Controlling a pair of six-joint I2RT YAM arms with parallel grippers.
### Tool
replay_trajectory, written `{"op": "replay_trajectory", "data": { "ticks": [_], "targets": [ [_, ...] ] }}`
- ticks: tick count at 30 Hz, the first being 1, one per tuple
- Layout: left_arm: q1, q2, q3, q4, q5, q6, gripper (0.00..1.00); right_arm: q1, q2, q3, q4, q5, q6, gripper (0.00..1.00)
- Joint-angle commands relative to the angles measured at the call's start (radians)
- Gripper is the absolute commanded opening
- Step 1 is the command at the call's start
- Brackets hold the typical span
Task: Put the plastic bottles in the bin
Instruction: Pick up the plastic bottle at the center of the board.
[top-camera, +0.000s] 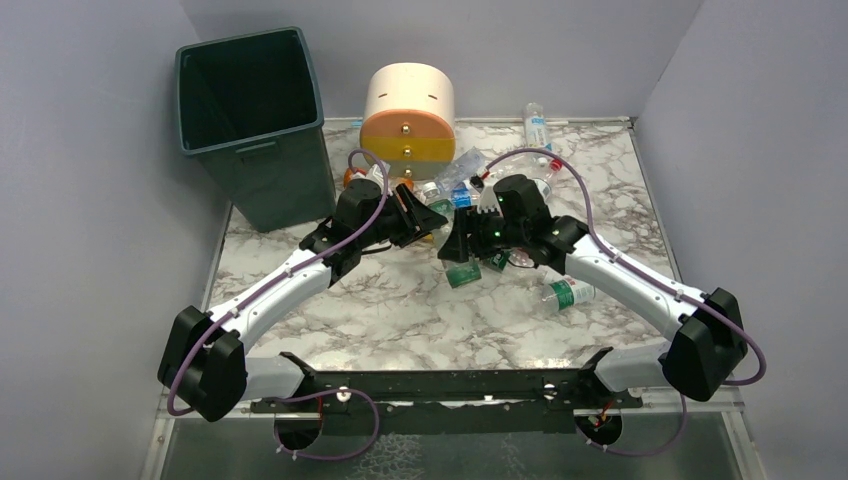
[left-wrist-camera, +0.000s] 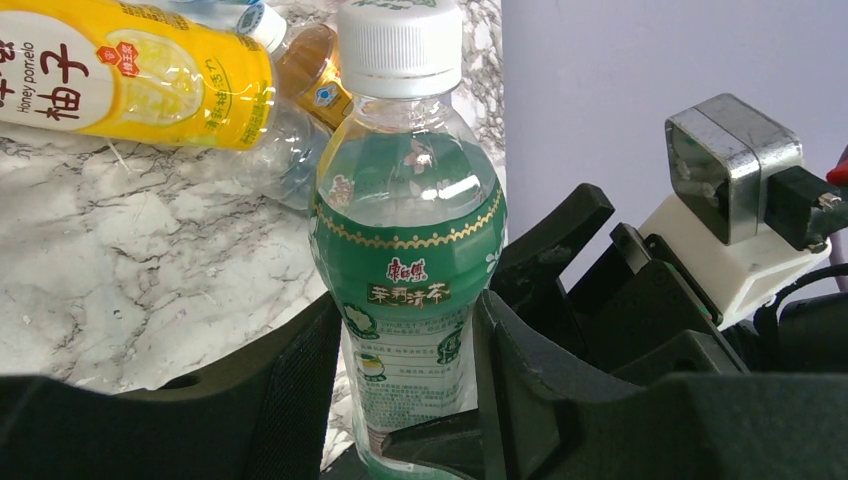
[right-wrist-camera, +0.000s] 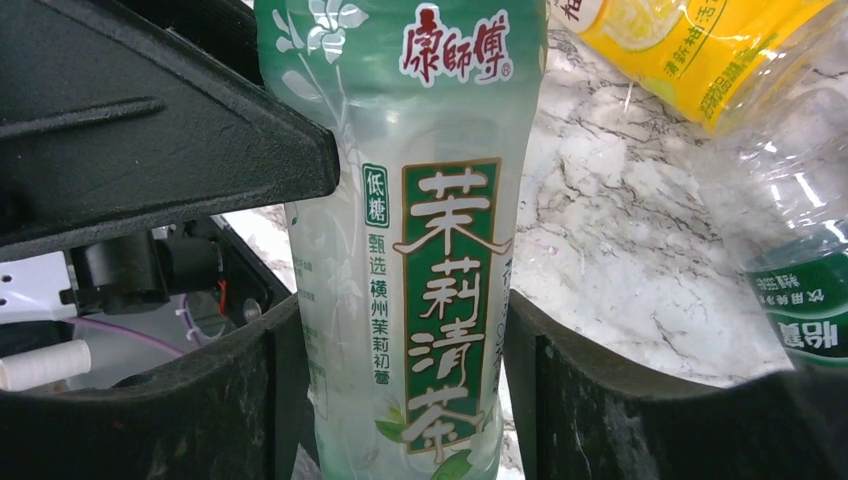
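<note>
A clear bottle with a green label and white cap (left-wrist-camera: 410, 230) stands between the pads of my left gripper (left-wrist-camera: 410, 310), which is shut on its lower body. The same bottle (right-wrist-camera: 430, 230) also runs between the fingers of my right gripper (right-wrist-camera: 400, 310). Those jaws flank it closely, with a sliver of marble showing at one side. Both grippers meet over the middle of the table, left gripper (top-camera: 418, 215) and right gripper (top-camera: 458, 240). More plastic bottles lie around: a yellow pomelo one (left-wrist-camera: 140, 75), a pile (top-camera: 455, 180), and one with a green label (top-camera: 570, 292). The bin (top-camera: 285, 185) stands at the back left.
A round cream, orange and yellow drawer unit (top-camera: 408, 110) stands at the back centre beside the bin. One bottle (top-camera: 537, 125) lies by the back wall. A green-labelled bottle (top-camera: 462, 272) lies just under the right gripper. Grey walls close in the marble table (top-camera: 400, 310).
</note>
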Motion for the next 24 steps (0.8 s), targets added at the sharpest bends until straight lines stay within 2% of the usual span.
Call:
{"op": "replay_trajectory", "data": {
  "ticks": [1, 6, 11, 24],
  "targets": [
    [-0.002, -0.008, 0.03, 0.039, 0.012, -0.005, 0.4, 0.005, 0.011, 0.028, 0.003, -0.033, -0.019, 0.61],
    [-0.003, 0.007, 0.051, 0.031, 0.024, 0.003, 0.63, 0.005, 0.012, 0.031, 0.005, -0.033, -0.024, 0.52],
    [-0.002, 0.01, 0.064, 0.018, 0.019, 0.005, 0.73, 0.005, 0.018, 0.039, 0.006, -0.031, -0.029, 0.5],
    [-0.004, 0.043, 0.055, 0.031, -0.016, 0.0, 0.77, 0.005, 0.029, 0.051, 0.018, -0.056, -0.025, 0.5]
  ]
}}
